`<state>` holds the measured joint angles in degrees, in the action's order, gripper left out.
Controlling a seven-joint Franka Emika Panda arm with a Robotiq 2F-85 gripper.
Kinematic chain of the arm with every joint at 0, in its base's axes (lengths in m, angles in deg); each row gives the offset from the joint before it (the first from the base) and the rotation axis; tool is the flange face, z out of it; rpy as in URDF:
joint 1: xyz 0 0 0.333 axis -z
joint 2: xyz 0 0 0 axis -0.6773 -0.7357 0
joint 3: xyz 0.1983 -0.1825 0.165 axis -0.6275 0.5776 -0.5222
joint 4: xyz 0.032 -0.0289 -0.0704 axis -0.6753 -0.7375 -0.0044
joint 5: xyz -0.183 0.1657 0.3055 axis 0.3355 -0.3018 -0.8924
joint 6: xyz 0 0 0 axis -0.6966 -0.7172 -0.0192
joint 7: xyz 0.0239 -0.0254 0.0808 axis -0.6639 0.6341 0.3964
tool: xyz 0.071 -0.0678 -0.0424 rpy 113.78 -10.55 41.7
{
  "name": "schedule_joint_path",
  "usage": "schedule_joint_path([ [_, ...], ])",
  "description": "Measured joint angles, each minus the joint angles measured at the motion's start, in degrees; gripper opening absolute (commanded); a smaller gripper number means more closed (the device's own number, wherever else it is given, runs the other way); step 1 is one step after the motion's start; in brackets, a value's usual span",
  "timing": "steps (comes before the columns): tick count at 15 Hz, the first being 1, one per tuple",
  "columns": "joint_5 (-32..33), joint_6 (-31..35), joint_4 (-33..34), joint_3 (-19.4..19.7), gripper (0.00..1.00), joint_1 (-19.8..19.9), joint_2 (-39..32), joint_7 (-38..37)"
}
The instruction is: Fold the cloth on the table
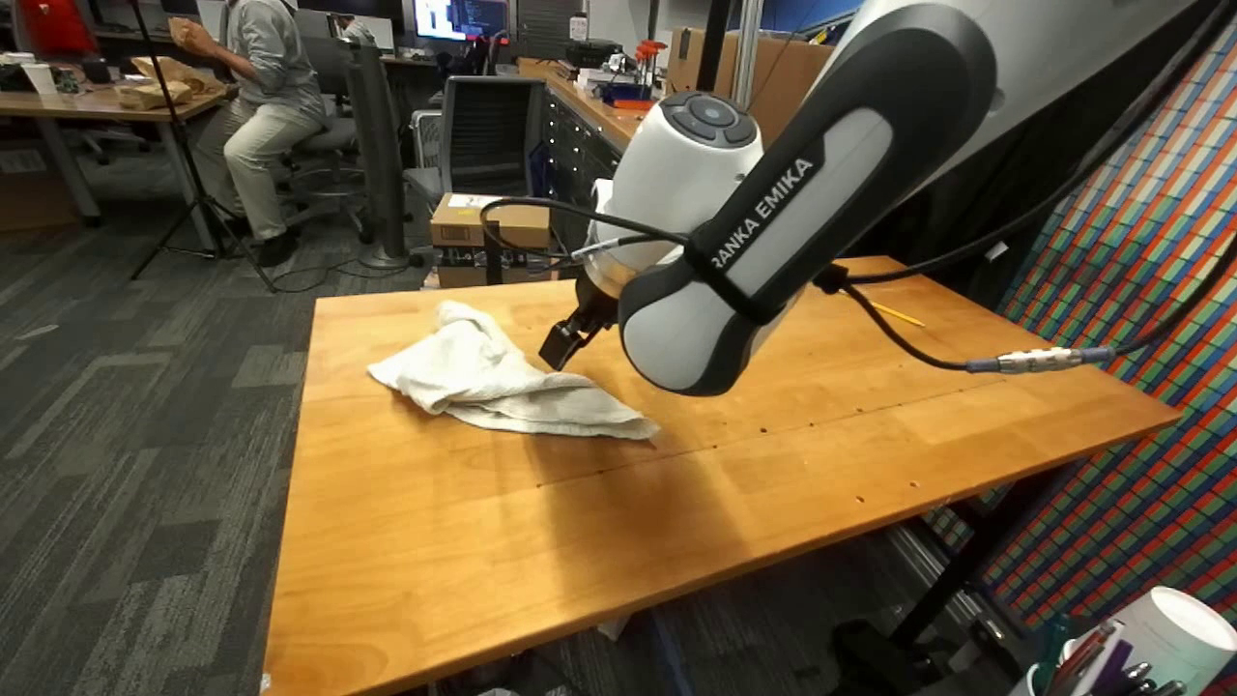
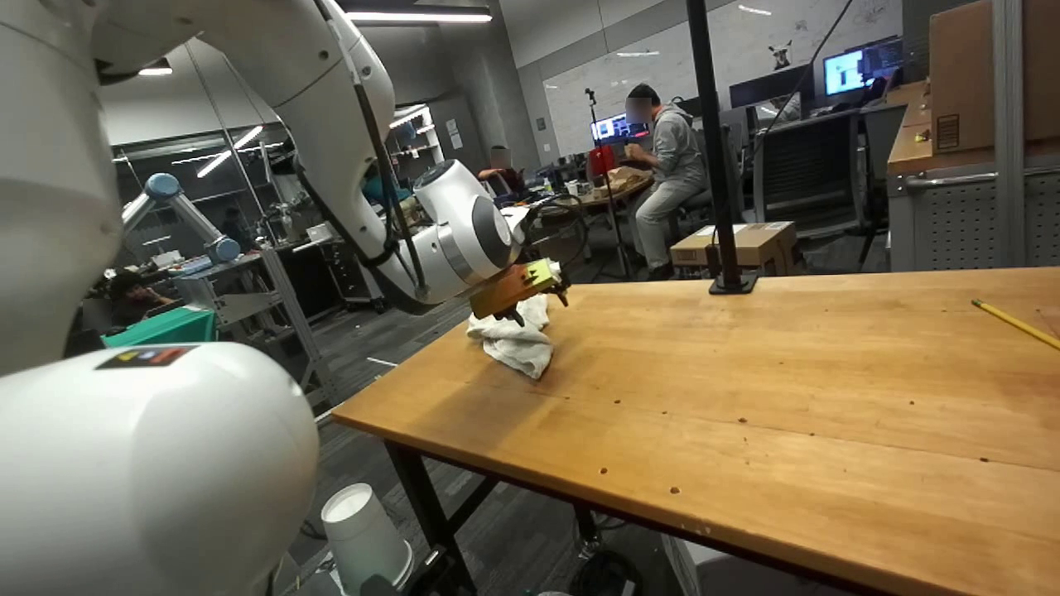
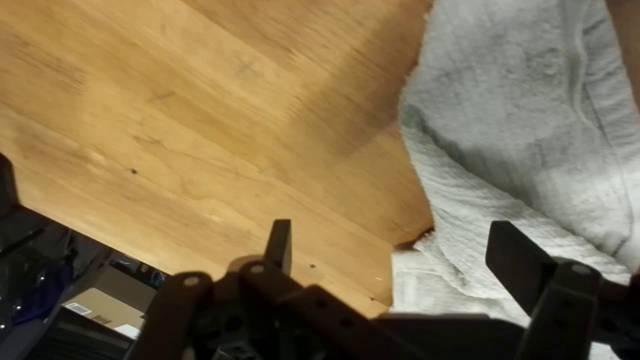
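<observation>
Claw (image 3: 390, 242) | spread wide | empty | one finger (image 3: 519, 265) over cloth (image 3: 505, 135)

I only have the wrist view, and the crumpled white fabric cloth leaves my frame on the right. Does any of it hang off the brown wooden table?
Observer: No, an exterior view shows the cloth lying wholly on the table.
Operator: Anything else on top?
Observer: Yes, a thin yellow pencil, well apart from the cloth.
Operator: Where on the table is the cloth?
Observer: Toward one end, in both exterior views.
</observation>
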<state>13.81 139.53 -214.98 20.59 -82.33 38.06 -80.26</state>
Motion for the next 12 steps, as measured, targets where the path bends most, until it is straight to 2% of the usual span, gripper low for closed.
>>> schedule_joint_path([
  [2,0.05,-0.01,-1.73,3.83,1.0,-1.74,1.35,-0.28],
  [5,1.19,-0.07,-4.97,10.63,1.0,-6.42,3.62,-1.72],
  [12,7.13,-1.94,-12.04,27.14,1.0,-22.12,8.33,-10.42],
])
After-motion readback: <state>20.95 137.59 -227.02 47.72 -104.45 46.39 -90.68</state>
